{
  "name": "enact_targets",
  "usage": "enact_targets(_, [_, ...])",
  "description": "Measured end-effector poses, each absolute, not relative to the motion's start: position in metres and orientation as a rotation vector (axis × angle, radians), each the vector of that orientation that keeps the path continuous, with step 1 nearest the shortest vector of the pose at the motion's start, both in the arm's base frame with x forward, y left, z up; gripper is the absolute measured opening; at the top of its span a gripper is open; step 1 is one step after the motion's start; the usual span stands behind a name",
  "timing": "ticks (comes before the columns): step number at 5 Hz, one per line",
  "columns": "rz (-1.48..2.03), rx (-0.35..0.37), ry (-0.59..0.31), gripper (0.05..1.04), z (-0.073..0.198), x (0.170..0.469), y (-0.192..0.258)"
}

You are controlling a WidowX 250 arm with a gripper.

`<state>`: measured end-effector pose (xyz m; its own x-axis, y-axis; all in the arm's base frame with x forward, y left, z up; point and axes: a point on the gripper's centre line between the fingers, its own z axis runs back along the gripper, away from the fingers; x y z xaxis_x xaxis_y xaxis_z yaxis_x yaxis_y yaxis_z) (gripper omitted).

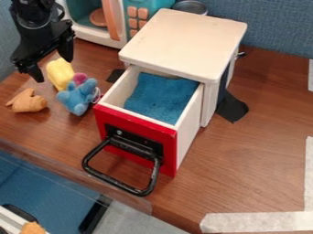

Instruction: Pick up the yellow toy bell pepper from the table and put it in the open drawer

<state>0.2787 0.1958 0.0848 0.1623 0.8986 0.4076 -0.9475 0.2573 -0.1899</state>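
At the upper left the black gripper [55, 66] hangs with its fingers spread apart and nothing seen between them. Just below and behind its fingertips is a yellow plush toy [60, 73]. A blue plush toy [78, 97] lies in front of that, with a small magenta piece [79, 78] between the two. To their left lies an orange-brown plush toy [27, 101]. A white cabinet [186, 41] stands right of the toys, its drawer [136, 137] pulled out. The drawer has a red front, a black handle [125, 183] and a blue lining [160, 97].
A toy microwave [116, 20] with an orange handle stands at the back left, beside a round metal container [191, 6]. Black tape [231, 107] lies right of the cabinet. White tape [256, 222] marks the table [263, 169]. A clear panel [73, 176] runs along the front-left edge.
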Motion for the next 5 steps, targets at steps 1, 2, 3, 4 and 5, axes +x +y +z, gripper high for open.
enact_targets(1, [1.325, 0.117, -0.456, 1.001, 0.076, 0.278, 0.194])
enact_targets(2, [1.32, 0.072, -0.419, 1.001, 0.085, 0.285, 0.197])
enact_targets(3, [1.32, 0.036, -0.406, 1.001, 0.096, 0.295, 0.203])
enact_targets(4, [1.302, 0.011, -0.382, 1.001, 0.099, 0.307, 0.208])
enact_targets(5, [1.265, 0.004, -0.352, 1.001, 0.094, 0.314, 0.217])
